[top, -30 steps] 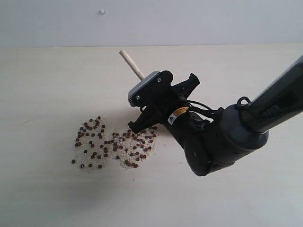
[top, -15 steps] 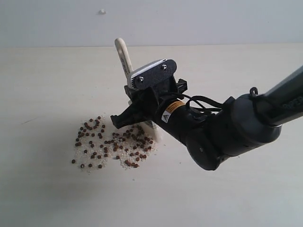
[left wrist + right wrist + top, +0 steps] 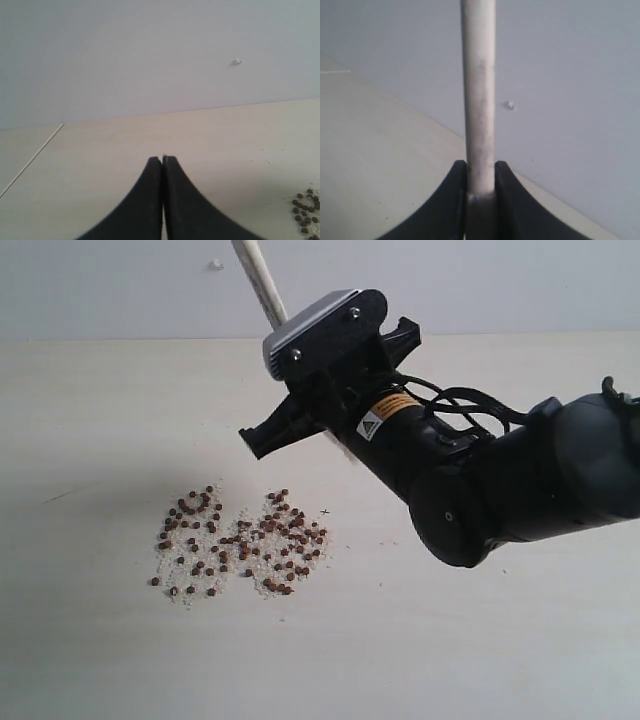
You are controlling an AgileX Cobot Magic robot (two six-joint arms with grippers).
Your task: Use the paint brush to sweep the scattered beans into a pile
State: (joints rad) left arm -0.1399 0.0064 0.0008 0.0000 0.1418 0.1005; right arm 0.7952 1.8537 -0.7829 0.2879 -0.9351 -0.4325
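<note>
Exterior view shows the beans (image 3: 235, 545) lying in a loose, wide patch on the counter (image 3: 100, 440), well short of its far edge. They form two rough clusters that touch in the middle, mixed with pale crumbs, with a few strays on the left fringe. The brush (image 3: 258, 280) is apart from them, on the far-edge side of the patch. Its pale handle tilts up and runs out of the top of the picture, and its head is hidden behind the arm. In the right wrist view, the right gripper (image 3: 480, 167) has both black fingers clamped on the handle. In the left wrist view, the left gripper (image 3: 162, 159) has its fingers pressed together on nothing, with a few beans just showing beside it.
</note>
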